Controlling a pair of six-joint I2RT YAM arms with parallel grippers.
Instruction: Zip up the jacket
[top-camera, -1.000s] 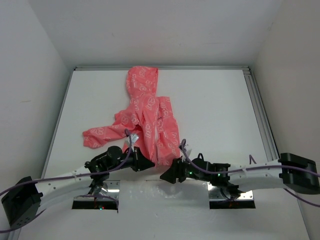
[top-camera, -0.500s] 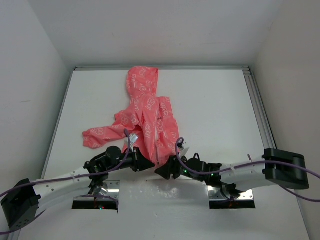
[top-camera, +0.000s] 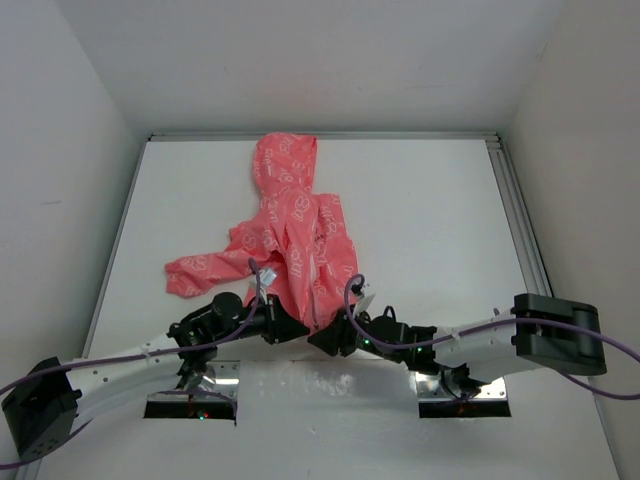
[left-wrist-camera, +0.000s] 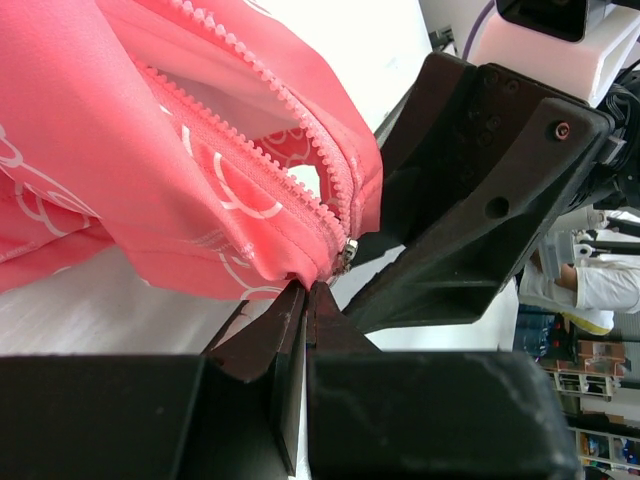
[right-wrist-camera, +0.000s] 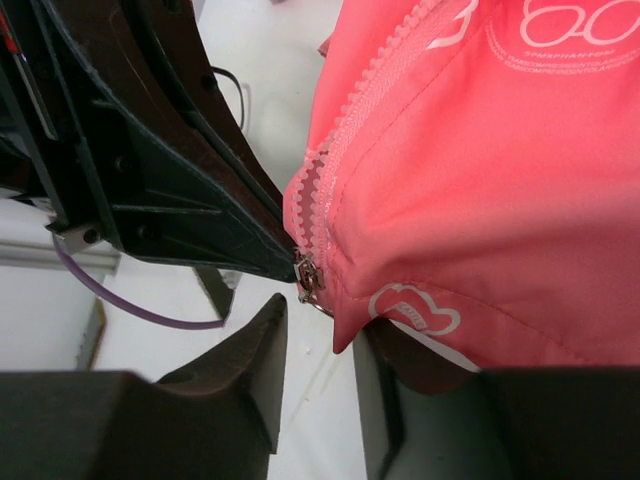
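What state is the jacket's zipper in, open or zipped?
Open: on the jacket the two rows of teeth stand apart above the slider, which sits at the hem.

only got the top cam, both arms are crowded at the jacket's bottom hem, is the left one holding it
observer: yes, left wrist cam shows the left jaws shut on the jacket hem, right by the zipper slider
operator: and the right, has it got the pull
observer: not yet, right jaws stand apart, the pull hanging just above the gap
operator: teeth joined at all
observer: only at the slider, above it the two rows spread apart
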